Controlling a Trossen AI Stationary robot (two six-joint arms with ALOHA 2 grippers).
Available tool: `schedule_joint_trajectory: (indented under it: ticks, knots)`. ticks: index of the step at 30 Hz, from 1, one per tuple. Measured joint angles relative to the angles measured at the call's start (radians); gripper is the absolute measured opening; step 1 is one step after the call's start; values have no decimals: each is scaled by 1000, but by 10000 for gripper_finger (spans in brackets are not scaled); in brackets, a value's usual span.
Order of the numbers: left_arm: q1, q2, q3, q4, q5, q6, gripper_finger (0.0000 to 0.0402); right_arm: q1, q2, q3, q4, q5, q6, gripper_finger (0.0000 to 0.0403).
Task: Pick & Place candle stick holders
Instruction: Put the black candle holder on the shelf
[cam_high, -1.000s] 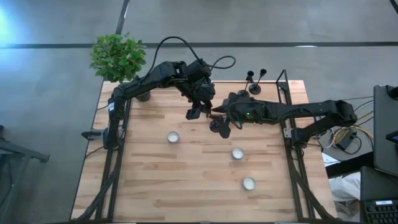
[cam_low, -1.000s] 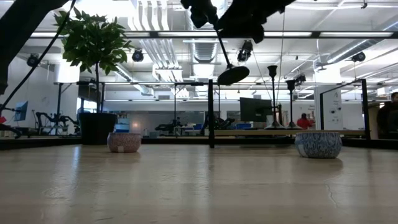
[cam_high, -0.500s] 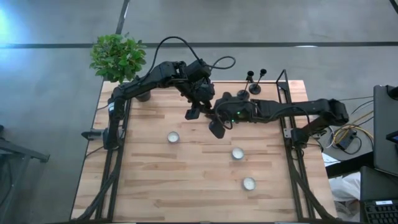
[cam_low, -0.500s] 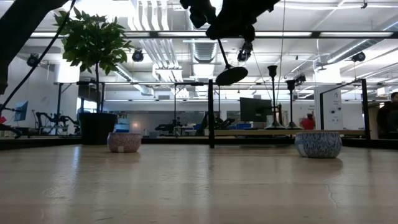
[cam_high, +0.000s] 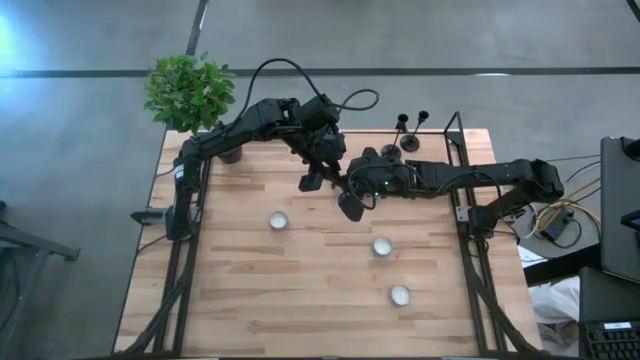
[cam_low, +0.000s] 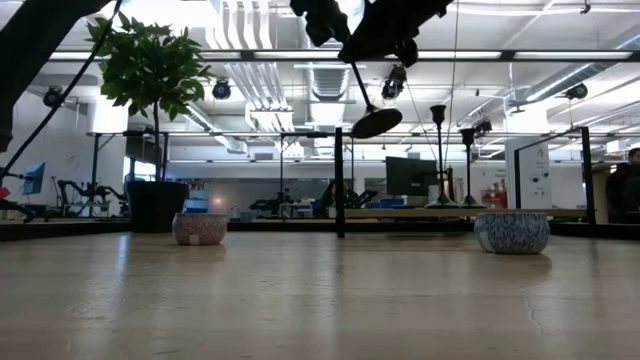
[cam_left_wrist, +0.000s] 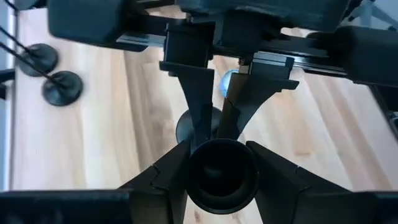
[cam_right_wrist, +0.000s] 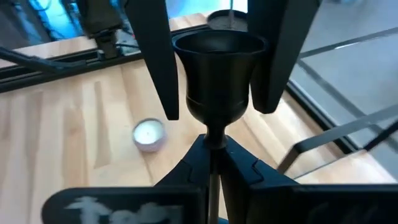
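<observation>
One black candlestick holder (cam_high: 349, 205) hangs high over the table's middle, between both grippers. Its round base (cam_low: 376, 122) is lowest and its thin stem (cam_low: 360, 85) slants. My left gripper (cam_high: 322, 176) comes from the far left, its fingers on either side of the cup top (cam_left_wrist: 222, 175). My right gripper (cam_high: 357, 187) comes from the right and is shut on the stem. Two more holders (cam_high: 404, 126) (cam_high: 421, 120) stand on their bases at the far right edge; they also show in the low view (cam_low: 438, 112). My left gripper has the cup top (cam_right_wrist: 217, 68) between its two fingers (cam_right_wrist: 158, 59), which lie against the cup's two opposite sides and point down from above. The holder hangs clear of the table, tilted. My right gripper pinches the thin stem (cam_right_wrist: 214, 142) just below the cup between its two fingers (cam_right_wrist: 189, 165). It comes roughly level from the table's right, across the stem. The base hangs below, clear of the table.
Three tealights in small cups (cam_high: 279, 220) (cam_high: 382, 246) (cam_high: 400, 295) stand on the wooden table. A potted green plant (cam_high: 190, 92) is at the far left corner. A black metal frame (cam_high: 456, 135) rises along the right edge.
My right gripper has closed on the holder's stem. The holder stays lifted clear and tilted, and its base has swung slightly.
</observation>
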Motion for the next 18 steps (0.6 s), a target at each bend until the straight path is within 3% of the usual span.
schedule_joint_trajectory:
  ticks: [6, 13, 18]
  knots:
    - [0, -10, 1, 81, -139, -7, 161, 13, -28, -1, -30, 176, 17, 10]
    - [19, -83, 1, 115, -134, -63, 217, 53, -117, -63, -58, 415, 95, 9]
    - [35, -143, 1, 132, -133, -131, 244, 74, -209, -206, 92, 436, 130, 9]
